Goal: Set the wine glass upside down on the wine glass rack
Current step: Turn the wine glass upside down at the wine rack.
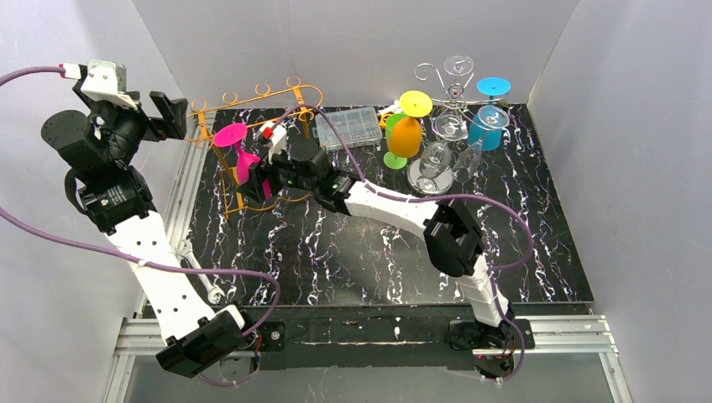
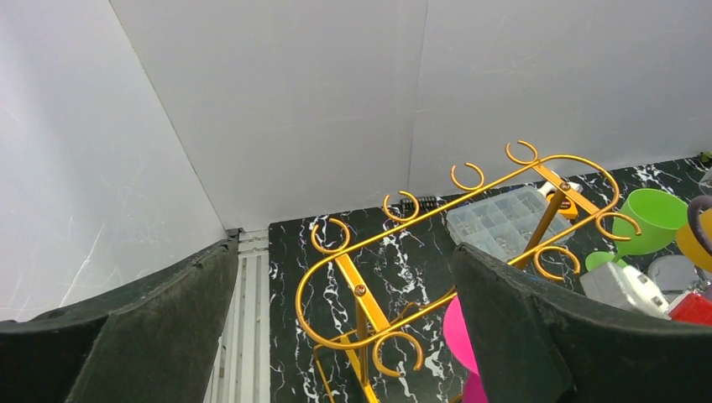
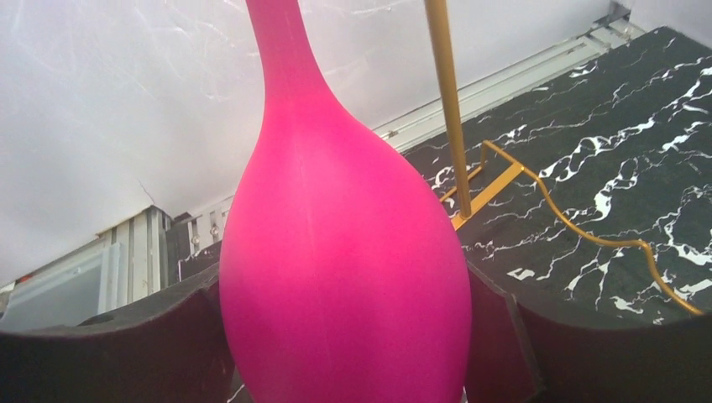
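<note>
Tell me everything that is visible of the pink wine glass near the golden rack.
The opaque pink plastic-looking wine glass is upside down and roughly upright: round foot on top, slim stem, egg-shaped bowl below. The right hand grips the bowl from both sides, beside the gold wire rack. Whether its foot touches the rack is unclear.

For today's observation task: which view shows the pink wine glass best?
Top external: the pink wine glass shows foot, stem and bowl, at the gold rack. Right wrist shows only bowl and stem; left wrist, a sliver.
</note>
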Controlling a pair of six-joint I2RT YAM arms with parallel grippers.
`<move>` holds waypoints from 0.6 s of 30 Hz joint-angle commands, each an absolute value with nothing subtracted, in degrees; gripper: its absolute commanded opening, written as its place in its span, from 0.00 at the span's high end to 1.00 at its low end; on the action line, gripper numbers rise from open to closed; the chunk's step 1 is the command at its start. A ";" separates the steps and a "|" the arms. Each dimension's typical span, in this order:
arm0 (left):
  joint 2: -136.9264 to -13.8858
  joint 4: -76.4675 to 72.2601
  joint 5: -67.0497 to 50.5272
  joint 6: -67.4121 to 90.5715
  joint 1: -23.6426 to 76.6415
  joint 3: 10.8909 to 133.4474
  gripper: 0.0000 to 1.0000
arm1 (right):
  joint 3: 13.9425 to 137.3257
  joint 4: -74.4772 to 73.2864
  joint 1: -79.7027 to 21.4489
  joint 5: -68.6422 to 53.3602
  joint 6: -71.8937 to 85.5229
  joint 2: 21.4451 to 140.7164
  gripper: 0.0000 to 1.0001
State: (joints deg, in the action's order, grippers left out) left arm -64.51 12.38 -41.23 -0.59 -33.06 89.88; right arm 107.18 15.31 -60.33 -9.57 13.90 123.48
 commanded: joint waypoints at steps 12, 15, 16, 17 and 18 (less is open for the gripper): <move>-64.24 9.72 -43.34 -1.93 -33.39 88.66 0.02 | 115.55 18.75 -58.04 -11.41 16.12 127.91 0.38; -64.34 9.41 -43.46 -1.88 -33.40 88.42 0.02 | 115.38 18.82 -58.01 -11.44 16.32 127.97 0.38; -64.33 9.26 -43.47 -1.89 -33.40 88.29 0.02 | 115.08 18.98 -57.98 -11.48 16.35 127.89 0.39; -64.38 9.17 -43.49 -1.93 -33.38 88.19 0.02 | 114.65 19.22 -57.99 -11.51 16.40 127.68 0.39; -64.40 9.14 -43.49 -1.97 -33.37 88.10 0.02 | 114.03 19.70 -58.03 -11.46 16.43 127.37 0.39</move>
